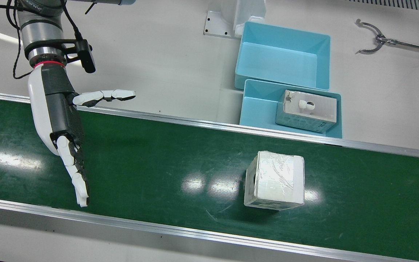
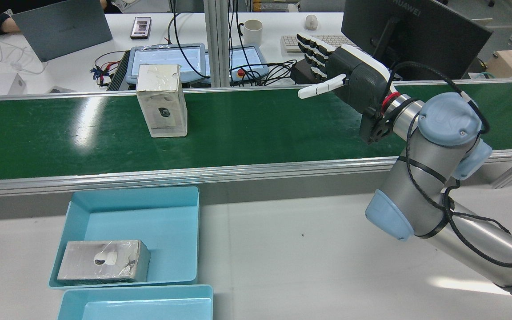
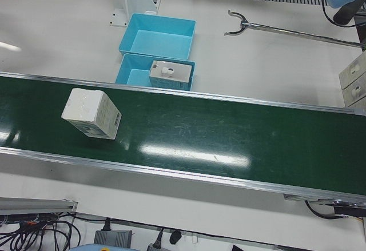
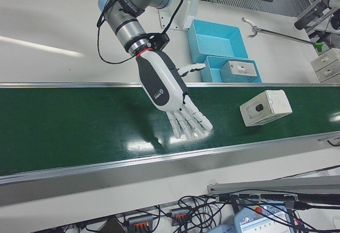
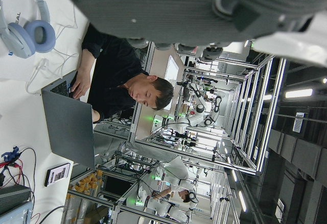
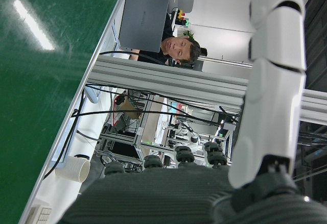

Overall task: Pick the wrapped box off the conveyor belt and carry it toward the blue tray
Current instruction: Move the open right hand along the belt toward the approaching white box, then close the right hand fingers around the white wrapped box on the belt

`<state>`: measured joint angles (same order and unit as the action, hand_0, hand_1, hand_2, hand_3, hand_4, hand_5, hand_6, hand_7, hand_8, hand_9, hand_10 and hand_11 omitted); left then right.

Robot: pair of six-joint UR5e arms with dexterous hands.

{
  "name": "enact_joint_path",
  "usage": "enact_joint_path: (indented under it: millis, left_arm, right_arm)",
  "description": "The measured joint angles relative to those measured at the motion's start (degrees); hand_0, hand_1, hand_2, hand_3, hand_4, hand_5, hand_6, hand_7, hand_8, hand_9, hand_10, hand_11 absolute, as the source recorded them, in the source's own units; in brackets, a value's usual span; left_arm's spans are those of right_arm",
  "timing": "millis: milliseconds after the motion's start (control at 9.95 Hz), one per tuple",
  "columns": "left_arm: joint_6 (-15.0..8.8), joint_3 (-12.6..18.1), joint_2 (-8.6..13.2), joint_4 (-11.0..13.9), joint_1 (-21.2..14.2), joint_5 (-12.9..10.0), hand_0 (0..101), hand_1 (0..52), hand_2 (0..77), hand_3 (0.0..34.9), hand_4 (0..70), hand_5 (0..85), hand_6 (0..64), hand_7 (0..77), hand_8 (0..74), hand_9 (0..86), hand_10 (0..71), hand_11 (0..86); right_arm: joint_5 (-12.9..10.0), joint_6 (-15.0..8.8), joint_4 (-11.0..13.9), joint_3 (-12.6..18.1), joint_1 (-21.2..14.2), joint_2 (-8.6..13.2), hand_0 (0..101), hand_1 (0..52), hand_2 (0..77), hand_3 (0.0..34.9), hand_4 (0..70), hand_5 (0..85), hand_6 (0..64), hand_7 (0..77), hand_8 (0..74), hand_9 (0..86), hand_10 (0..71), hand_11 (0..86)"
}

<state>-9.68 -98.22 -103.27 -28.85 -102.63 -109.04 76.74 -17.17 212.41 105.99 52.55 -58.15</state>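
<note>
Right hand (image 1: pixel 62 120) splayed, empty, well apart from the wrapped box (image 1: pixel 275 180); should sweep across the conveyor belt (image 1: pixel 151 160), palm squared to it.

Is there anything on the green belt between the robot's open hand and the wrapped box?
No, nothing visible stands between them. The right hand hovers open over the conveyor belt, and only bare green belt lies between it and the wrapped box. The box stands alone, apart from the hand, on the belt in front of the blue tray.

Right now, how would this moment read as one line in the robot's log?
right hand: open, above belt | wrapped box: on belt, untouched | blue tray: holds another box | left hand: holds nothing
</note>
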Motion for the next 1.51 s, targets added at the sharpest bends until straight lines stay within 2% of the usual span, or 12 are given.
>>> enact_joint_path:
  millis: [503, 804, 905, 1106, 1508]
  left_arm:
    - [0.0, 0.0, 0.0, 0.0, 0.0, 0.0, 0, 0.0, 0.5, 0.0, 0.0, 1.1, 0.0, 0.5, 0.0, 0.0, 0.0, 0.0]
    - [0.0, 0.0, 0.0, 0.0, 0.0, 0.0, 0, 0.0, 0.5, 0.0, 0.0, 1.1, 0.0, 0.0, 0.0, 0.0, 0.0, 0.0]
    - [0.0, 0.0, 0.0, 0.0, 0.0, 0.0, 0, 0.0, 0.5, 0.0, 0.0, 1.1, 0.0, 0.0, 0.0, 0.0, 0.5, 0.0]
    - [0.0, 0.0, 0.0, 0.0, 0.0, 0.0, 0, 0.0, 0.5, 0.0, 0.0, 1.1, 0.0, 0.5, 0.0, 0.0, 0.0, 0.0]
    - [0.0, 0.0, 0.0, 0.0, 0.0, 0.0, 0, 0.0, 1.1, 0.0, 0.0, 1.1, 0.0, 0.5, 0.0, 0.0, 0.5, 0.0]
  right_arm:
    - [-0.8, -0.1, -1.5, -2.6, -0.7, 1.8, 46, 13.6, 12.5, 13.7, 0.0, 6.0, 0.0, 0.5, 0.0, 1.6, 0.0, 1.1]
    - [-1.5, -0.2, -2.0, -3.2, -1.2, 2.4, 46, 13.6, 12.5, 13.7, 0.0, 6.0, 0.0, 0.5, 0.5, 1.6, 0.0, 1.1]
    - [-1.6, -0.3, -2.0, -3.4, -1.4, 2.5, 47, 13.6, 14.7, 12.7, 1.6, 8.2, 0.0, 0.5, 0.0, 1.1, 0.0, 1.1]
    - [-1.7, -0.3, -2.1, -3.5, -1.7, 2.6, 46, 14.7, 14.7, 12.7, 1.6, 6.0, 0.0, 0.5, 0.0, 1.1, 0.0, 1.1]
    - [-1.7, -0.5, -2.6, -4.8, -2.1, 2.6, 46, 14.7, 14.2, 12.6, 1.6, 7.1, 0.0, 0.5, 0.0, 1.6, 0.0, 1.1]
